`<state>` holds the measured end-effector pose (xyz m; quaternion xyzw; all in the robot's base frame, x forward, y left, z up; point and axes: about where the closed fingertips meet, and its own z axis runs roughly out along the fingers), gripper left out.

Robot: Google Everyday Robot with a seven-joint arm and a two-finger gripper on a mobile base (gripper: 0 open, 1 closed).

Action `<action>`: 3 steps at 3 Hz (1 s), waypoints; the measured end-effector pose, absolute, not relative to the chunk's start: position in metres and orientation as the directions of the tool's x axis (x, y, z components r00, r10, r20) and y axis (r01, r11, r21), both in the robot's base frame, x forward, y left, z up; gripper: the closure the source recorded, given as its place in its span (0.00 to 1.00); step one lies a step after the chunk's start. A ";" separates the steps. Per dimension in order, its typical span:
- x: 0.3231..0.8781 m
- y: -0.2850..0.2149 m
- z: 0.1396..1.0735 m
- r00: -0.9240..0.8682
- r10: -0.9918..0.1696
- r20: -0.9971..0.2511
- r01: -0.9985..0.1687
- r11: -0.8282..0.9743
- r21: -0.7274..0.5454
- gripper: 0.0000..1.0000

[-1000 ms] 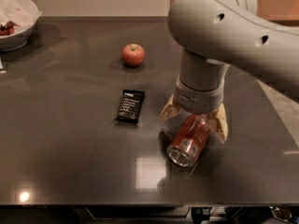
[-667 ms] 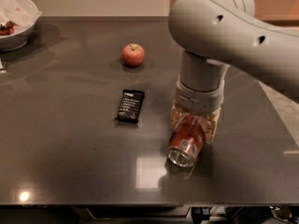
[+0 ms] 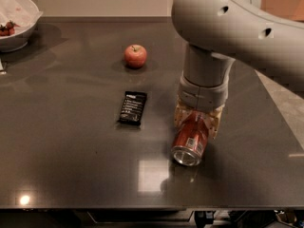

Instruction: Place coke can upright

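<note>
The coke can is red with a silver end facing me. It is held tilted just above the dark table, right of centre. My gripper comes down from the big grey arm and is shut on the can's far half, one tan finger on each side. The can's far end is hidden under the gripper.
A red apple sits at the back middle. A flat black wrapped bar lies left of the can. A white bowl stands at the back left corner. The table's right edge is close to the arm.
The fingers were spread wide beside the can and have closed in onto its sides. The can has just begun to lift with the gripper.
</note>
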<state>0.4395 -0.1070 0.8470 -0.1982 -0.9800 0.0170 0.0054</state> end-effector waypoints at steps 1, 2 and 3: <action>0.458 -0.101 0.877 -0.966 0.241 -0.097 0.244 0.969 -0.022 1.00; 0.475 -0.099 0.901 -0.973 0.065 -0.219 0.072 0.997 -0.025 1.00; 0.490 -0.098 0.919 -0.933 -0.100 -0.344 -0.095 0.995 -0.033 1.00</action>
